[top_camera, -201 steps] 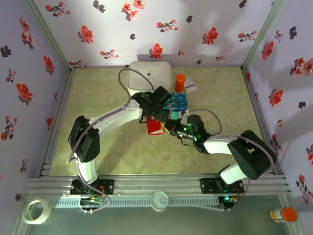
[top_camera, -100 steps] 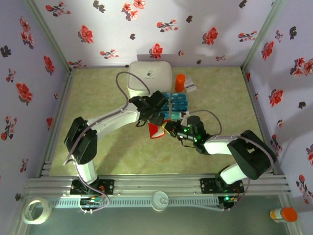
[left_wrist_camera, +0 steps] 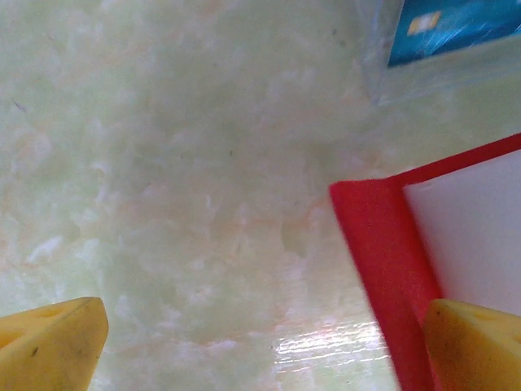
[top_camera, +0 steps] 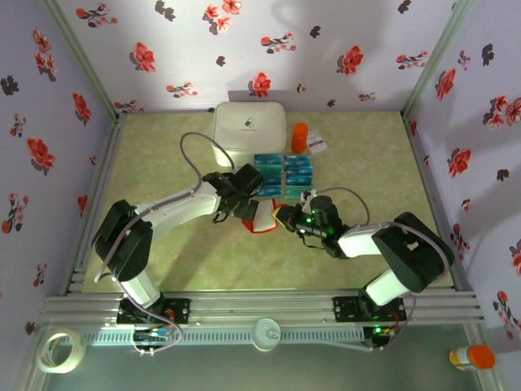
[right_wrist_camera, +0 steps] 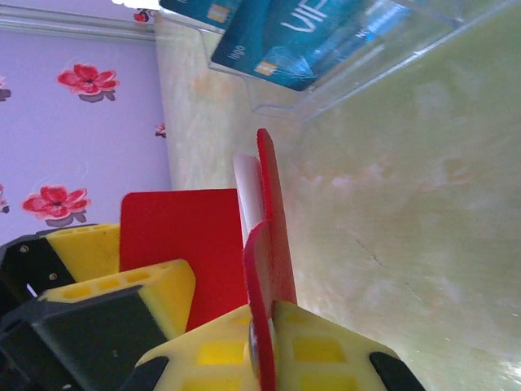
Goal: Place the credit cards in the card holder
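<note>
While right hand point(right_wrist_camera: 262, 346) pinches red card holder point(right_wrist_camera: 273, 236) edge-on, left hand point(left_wrist_camera: 260, 346) spread by its pale inside, credit cards point(right_wrist_camera: 285, 32) beyond.

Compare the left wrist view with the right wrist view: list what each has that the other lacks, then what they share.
Left wrist: the holder's whitish inner face, seen flat-on.
Right wrist: the flowered wall, and the right gripper shut on the holder, which is seen edge-on.
Both: the red holder, teal cards on the clear sheet, the green table, and the open left gripper's yellow fingers.
</note>
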Robot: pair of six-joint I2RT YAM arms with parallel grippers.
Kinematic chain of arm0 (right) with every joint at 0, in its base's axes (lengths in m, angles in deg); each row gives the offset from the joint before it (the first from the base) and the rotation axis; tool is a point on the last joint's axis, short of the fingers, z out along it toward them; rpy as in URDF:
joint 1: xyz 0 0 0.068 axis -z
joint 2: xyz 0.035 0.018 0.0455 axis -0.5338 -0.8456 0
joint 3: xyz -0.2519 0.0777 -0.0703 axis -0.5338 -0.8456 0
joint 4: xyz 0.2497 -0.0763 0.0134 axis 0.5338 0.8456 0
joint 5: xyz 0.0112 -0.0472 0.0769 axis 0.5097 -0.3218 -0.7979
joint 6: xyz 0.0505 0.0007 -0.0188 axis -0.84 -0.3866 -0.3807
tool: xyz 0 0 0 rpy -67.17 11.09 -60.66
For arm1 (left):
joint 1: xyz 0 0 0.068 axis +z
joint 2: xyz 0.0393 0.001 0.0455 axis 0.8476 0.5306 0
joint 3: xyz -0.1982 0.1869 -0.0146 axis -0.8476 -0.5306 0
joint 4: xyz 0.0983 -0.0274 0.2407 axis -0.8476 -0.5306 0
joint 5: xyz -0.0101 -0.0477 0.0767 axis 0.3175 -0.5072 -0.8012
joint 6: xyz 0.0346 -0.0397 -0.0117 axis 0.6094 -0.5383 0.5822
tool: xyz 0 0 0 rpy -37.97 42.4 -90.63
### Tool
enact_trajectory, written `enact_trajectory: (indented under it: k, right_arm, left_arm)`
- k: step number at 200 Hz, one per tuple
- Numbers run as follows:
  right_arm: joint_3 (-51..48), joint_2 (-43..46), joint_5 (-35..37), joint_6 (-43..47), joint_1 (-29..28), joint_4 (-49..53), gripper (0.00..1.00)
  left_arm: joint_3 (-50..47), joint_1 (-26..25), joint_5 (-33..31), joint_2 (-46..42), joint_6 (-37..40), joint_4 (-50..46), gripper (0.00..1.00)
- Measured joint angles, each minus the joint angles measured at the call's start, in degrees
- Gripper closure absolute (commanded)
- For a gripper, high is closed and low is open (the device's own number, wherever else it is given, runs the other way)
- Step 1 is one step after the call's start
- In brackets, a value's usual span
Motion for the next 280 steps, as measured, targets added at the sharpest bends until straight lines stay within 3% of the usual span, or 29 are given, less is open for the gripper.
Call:
enact_trajectory:
  k: [102,158,198,239,280]
  right_arm:
    - [-3.32,-0.28,5.92,1.6,-4.09,0.2,1.0]
    - [-3.82,1.4,8.44,3.52,-5.31,3.74,0.63]
    - [-3.02,10.21,9.14,6.75,-4.46,13.97,0.57]
    - [4.11,22.88,12.39,13.27,-3.23,34.12,0.56]
    - [12.9,21.64,11.47,18.95,-3.3,45.13,0.57]
  left_arm:
    - [-7.72,0.0,-1.09,1.6,-1.29,5.27,0.0]
    - [-9.77,0.0,-2.38,3.13,-1.27,7.19,0.0]
    - [-9.79,0.0,-3.28,3.61,-1.09,7.93,0.0]
    - [-9.79,0.0,-3.8,3.74,-1.05,8.41,0.0]
    - [-9.79,0.0,-3.87,3.74,-1.07,8.44,0.0]
